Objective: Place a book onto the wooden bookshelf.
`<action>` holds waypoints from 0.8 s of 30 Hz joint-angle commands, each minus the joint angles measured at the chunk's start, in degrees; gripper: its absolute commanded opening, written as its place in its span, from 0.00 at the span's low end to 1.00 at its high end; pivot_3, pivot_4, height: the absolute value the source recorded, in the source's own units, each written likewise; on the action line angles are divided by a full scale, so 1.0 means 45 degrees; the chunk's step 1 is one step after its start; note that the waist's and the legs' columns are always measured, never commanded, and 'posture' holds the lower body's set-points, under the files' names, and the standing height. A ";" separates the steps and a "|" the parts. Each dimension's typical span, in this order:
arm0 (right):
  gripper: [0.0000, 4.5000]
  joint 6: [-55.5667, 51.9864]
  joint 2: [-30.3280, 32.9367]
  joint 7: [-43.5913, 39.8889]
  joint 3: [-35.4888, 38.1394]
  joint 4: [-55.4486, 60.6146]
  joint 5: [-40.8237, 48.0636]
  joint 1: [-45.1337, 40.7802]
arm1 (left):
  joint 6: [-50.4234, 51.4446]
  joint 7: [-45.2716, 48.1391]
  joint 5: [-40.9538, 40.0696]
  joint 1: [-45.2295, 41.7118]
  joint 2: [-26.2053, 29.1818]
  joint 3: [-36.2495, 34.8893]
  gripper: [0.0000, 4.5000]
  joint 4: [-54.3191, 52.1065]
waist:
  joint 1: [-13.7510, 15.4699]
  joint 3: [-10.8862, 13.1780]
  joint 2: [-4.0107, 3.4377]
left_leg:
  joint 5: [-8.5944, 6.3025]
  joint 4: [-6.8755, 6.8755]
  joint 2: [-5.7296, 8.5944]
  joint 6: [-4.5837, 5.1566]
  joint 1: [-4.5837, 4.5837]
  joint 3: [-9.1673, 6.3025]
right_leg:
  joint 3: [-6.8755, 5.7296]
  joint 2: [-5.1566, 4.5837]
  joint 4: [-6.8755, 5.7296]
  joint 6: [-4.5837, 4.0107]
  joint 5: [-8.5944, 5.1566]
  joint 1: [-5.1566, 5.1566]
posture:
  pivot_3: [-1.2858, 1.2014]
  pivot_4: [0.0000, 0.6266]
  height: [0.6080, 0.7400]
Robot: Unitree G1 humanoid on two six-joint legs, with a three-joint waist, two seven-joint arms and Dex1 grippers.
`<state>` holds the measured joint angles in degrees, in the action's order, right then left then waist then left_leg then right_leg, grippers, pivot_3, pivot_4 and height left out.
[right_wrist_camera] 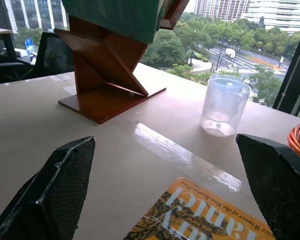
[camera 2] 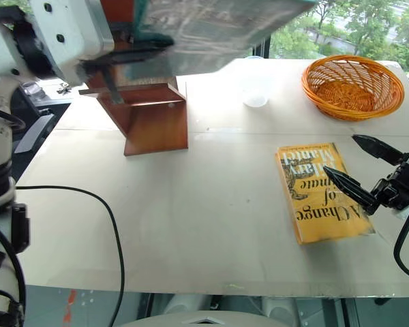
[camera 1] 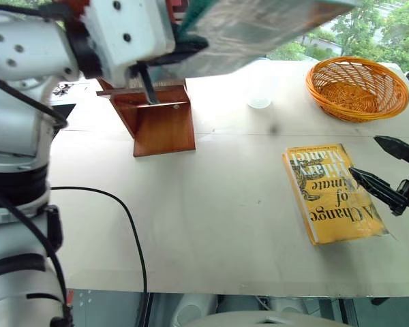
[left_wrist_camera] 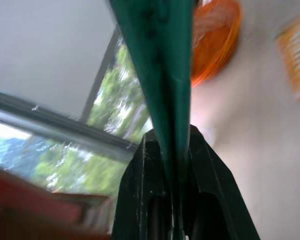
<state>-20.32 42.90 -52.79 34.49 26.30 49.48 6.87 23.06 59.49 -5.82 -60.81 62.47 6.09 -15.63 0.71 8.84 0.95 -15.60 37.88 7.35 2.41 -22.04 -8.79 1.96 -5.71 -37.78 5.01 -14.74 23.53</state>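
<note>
Left claw (left_wrist_camera: 177, 200): we see it clenched on the edge of the book (camera 1: 259, 27), both black fingers pinching the teal cover.
Book: we hold it raised off the desk (camera 1: 211, 225), lying roughly flat in the air, above and partly in front of the wooden bookshelf (camera 1: 160, 122). It is not yet resting on any board.
Wooden bookshelf: it stands upright at the far left of the desk, its slanted reddish-brown panels under the book.
Step in hand: we judge this to be the carry toward the shelf, with the placement still to come.
Method: we advise keeping the pinch firm until the book bears on a panel, since the grip takes only one edge and the glossy wrap may slip. We lower the free end first, then let go.
Clear cup (right_wrist_camera: 223, 106): it stands near the shelf, so we keep the swinging end of the book away from it.
Yellow book (camera 1: 330, 194): it lies flat on the desk and is not part of this step.
Right claw (camera 2: 368, 174): released, fingers spread wide, hovering over the yellow book and grasping nothing.
Wicker basket (camera 1: 358, 88): far right, well apart from the shelf.
</note>
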 commanded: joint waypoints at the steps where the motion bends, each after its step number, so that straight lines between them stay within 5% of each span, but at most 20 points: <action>1: 1.00 0.0567 0.0132 -0.0387 -0.0030 -0.0088 -0.0109 -0.0578 | 0.1711 0.0673 0.1201 -0.0610 0.1020 0.0580 0.01 0.0090 | -0.0016 0.0003 -0.0001 | 0.0000 -0.0003 0.0000 0.0001 0.0003 0.0000 | 0.0003 0.0007 -0.0001 0.0001 -0.0001 0.0001 | 0.52 0.24 1.00; 5: 1.00 0.0838 -0.0213 -0.0693 -0.0305 -0.0058 0.0510 -0.1514 | 0.2688 0.1413 0.3482 -0.0622 0.2198 0.2052 0.01 0.0593 | -0.0037 0.0009 -0.0003 | 0.0000 0.0000 -0.0002 0.0002 0.0004 -0.0001 | 0.0003 0.0071 -0.0021 0.0002 -0.0001 0.0011 | 0.52 0.24 1.00; 10: 1.00 0.0955 -0.0515 -0.0739 -0.0828 -0.0084 0.0776 -0.2329 | 0.3394 0.1747 0.5232 -0.0502 0.1960 0.3332 0.01 0.1004 | -0.0064 0.0013 0.0004 | 0.0000 0.0016 -0.0008 0.0002 0.0000 0.0001 | 0.0006 0.0075 -0.0026 0.0001 -0.0001 0.0011 | 0.52 0.24 1.00; 20: 1.00 0.1178 -0.0677 -0.0435 -0.0945 0.0024 0.0432 -0.2325 | 0.2197 0.1963 0.7139 -0.1816 -0.0804 0.4623 0.01 0.3722 | -0.0303 -0.0012 -0.0043 | 0.0001 0.0027 -0.0053 0.0002 0.0060 0.0054 | 0.0066 0.0136 -0.0112 -0.0013 0.0012 0.0001 | 0.52 0.24 1.00; 24: 1.00 0.1146 -0.0550 -0.0476 -0.0898 0.0078 0.0512 -0.2223 | 0.2095 0.1745 0.6757 -0.1865 -0.1067 0.3577 0.30 0.3777 | -0.0371 0.0003 -0.0025 | 0.0000 0.0068 -0.0056 0.0002 0.0054 0.0059 | 0.0078 0.0139 -0.0163 -0.0013 0.0011 0.0016 | 0.52 0.24 1.00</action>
<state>-15.91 39.98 -54.75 29.04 24.62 50.86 -2.81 32.28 68.41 24.64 -68.16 56.97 26.63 1.51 -0.95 8.85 0.84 -15.60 38.21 7.09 2.42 -21.84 -8.51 2.32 -5.07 -38.53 4.95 -14.68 23.66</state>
